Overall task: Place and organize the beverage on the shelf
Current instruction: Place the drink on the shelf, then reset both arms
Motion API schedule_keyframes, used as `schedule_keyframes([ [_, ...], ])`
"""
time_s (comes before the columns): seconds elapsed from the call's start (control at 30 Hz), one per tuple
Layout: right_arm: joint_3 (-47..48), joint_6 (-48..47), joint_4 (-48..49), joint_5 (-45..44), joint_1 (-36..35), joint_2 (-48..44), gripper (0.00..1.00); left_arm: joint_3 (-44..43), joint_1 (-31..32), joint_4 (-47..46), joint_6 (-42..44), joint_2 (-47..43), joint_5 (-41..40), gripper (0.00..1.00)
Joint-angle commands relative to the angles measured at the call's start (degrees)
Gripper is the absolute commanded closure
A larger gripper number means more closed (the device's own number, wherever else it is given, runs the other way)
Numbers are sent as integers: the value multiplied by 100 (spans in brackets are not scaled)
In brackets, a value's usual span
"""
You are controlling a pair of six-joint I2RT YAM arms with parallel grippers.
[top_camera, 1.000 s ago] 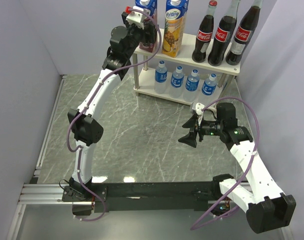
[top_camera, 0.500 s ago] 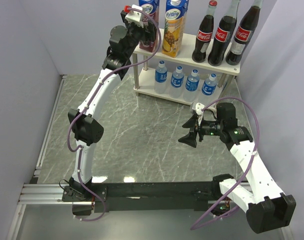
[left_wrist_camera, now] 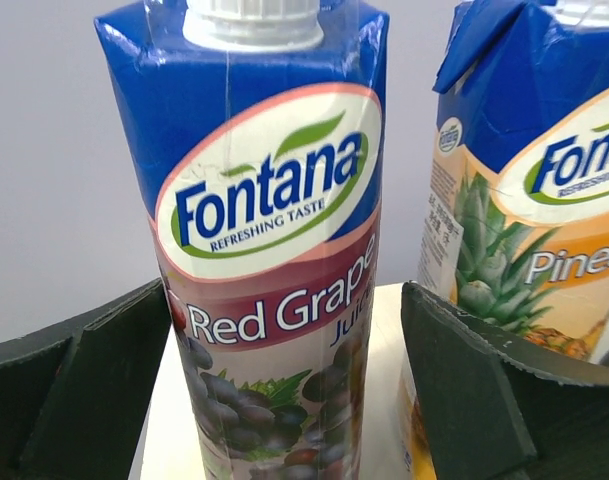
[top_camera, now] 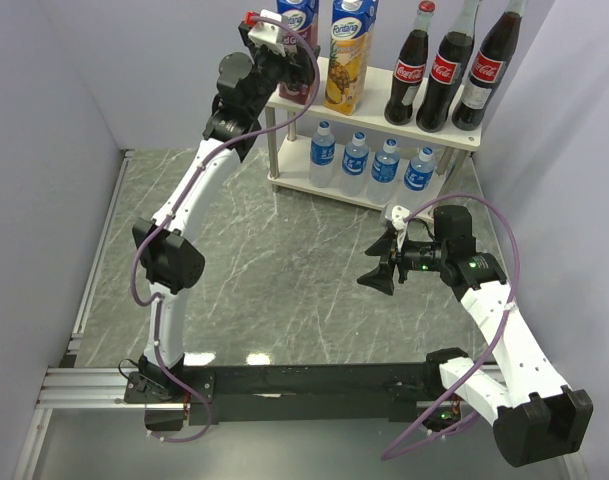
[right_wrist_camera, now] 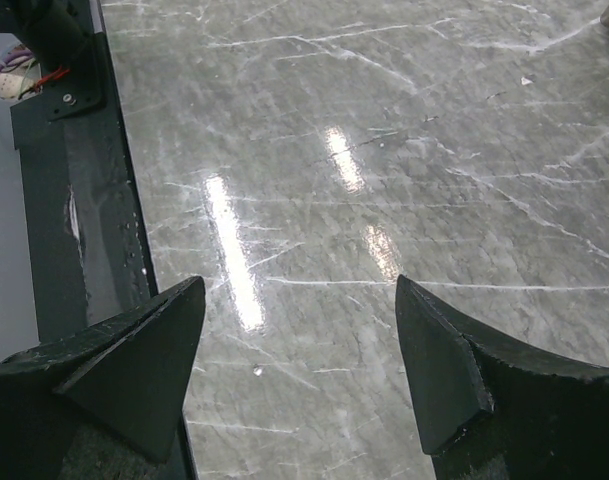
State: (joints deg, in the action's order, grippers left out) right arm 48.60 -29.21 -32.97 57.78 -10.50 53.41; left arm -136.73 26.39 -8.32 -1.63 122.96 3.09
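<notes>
- Shelf [top_camera: 439, 134]: stands at the far side of the table [top_camera: 284, 260]. The drinks are sorted by kind, so each group reads as a row: three cola bottles [top_camera: 447, 70] and two juice cartons on the top board, four water bottles [top_camera: 369, 160] on the lower board.
- Grape carton [left_wrist_camera: 274, 250]: upright at the left end of the top board, just beside the pineapple carton [left_wrist_camera: 524, 200], label facing the wrist camera.
- Left gripper [left_wrist_camera: 279, 390]: reaches up to the top board and straddles the grape carton. Its fingers [left_wrist_camera: 94, 390] are spread wide, with a gap showing on each side, so the carton stands released rather than gripped.
- Right gripper [right_wrist_camera: 299, 370]: hangs over bare table near the shelf, spread wide, holding and touching nothing.
- Judgement: every drink appears shelved, so the task looks nearly complete.
</notes>
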Motion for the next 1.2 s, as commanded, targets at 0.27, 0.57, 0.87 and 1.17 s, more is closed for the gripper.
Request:
schedule_keyframes([
  [0.27, 18, -67, 159, -135, 22, 12, 17, 480, 33, -223, -83, -1212, 200, 0],
  [0.57, -17, -164, 238, -276, 48, -208, 17, 1393, 33, -320, -303, -2221, 429, 0],
  [0.87, 158, 1855, 1328, -1980, 663, -779, 13, 4863, -55, -224, -953, -4699, 552, 1],
  [1.17, -53, 3825, 2295, -3543, 1910, -1518, 10, 8291, -363, 1120, -1796, -8064, -897, 1],
])
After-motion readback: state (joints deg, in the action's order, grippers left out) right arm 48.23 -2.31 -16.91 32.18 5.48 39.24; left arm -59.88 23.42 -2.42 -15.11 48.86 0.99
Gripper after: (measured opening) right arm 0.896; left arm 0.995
